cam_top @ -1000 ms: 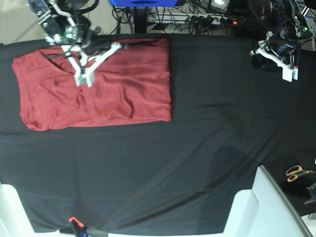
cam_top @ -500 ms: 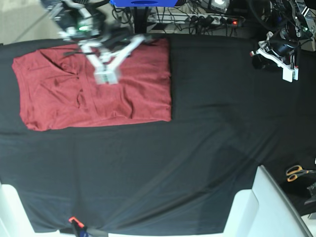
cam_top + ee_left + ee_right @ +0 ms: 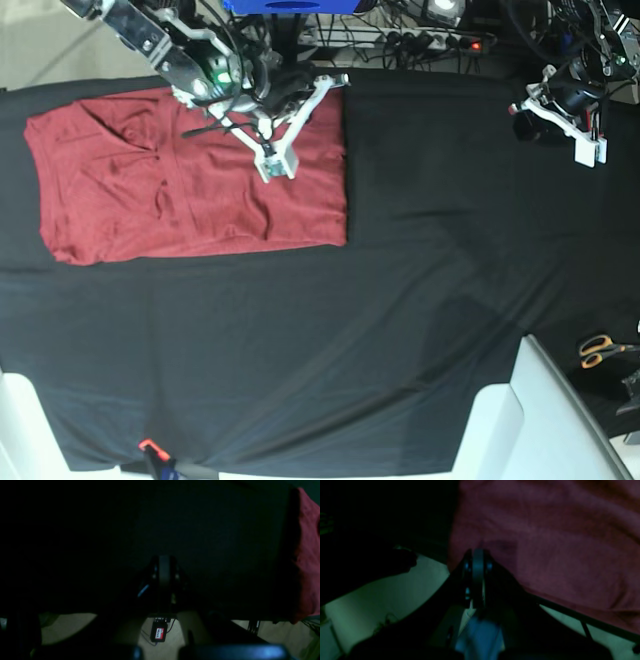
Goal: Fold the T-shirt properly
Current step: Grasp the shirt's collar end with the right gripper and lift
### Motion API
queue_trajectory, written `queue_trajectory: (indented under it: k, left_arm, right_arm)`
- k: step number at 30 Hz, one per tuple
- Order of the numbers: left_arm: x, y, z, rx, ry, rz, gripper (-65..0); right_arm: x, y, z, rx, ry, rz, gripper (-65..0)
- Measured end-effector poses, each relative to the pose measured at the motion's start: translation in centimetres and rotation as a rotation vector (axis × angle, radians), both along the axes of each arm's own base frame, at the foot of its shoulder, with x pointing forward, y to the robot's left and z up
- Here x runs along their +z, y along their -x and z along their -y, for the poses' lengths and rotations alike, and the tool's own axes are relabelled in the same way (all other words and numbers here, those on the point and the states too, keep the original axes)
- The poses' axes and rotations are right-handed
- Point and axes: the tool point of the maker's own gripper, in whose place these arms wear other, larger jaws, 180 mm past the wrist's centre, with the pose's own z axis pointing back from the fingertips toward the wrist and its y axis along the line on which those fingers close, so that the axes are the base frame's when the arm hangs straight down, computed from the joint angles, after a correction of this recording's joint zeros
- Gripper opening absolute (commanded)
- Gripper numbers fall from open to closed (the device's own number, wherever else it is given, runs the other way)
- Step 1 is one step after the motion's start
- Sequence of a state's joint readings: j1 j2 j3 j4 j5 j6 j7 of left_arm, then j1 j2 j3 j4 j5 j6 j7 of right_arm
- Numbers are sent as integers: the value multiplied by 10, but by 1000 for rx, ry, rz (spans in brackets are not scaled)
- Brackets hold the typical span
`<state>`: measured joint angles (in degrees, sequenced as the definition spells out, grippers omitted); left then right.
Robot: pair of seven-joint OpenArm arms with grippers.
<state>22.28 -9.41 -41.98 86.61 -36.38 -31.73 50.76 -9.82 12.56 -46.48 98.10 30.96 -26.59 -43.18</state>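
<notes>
Both claws are shut and empty: the right claw (image 3: 277, 166) is seen over the dusty brick-red knit T-shirt (image 3: 130, 200), upper left; its folded layers could be dragged askew if brushed.

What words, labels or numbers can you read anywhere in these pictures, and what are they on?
No text can be read in any view.
Small red and white label on a dark box on the floor, left wrist view: lettering too blurred to read.
T-shirt: plain, no print.
Black cloth: no markings.
Scissors with orange handles: no lettering visible.
</notes>
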Motion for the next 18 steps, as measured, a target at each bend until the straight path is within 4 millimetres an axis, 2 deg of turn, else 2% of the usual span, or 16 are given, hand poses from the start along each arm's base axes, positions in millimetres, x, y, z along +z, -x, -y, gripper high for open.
queue_trajectory:
  k: [5,10,12,15,17,18]
  left_arm:
    - [0,1,0,0,0,-1,-650]
    - [1,-1,0,-1,-1,2,-650]
    - [1,-2,-1,-1,-2,3,-650]
    - [1,-2,0,-1,0,4,-650]
    - [1,-2,0,-1,0,4,-650]
    - [1,-2,0,-1,-1,4,-650]
  right_arm:
    - [-29,9,13,-14,73,-62,-648]
    - [-30,10,14,-15,74,-63,-648]
    - [-17,9,10,-13,49,-48,-648]
    - [26,-7,-10,1,-58,43,-648]
    - [53,-21,-7,-6,-107,91,-644]
    - [62,-29,4,-55,-123,93,-642]
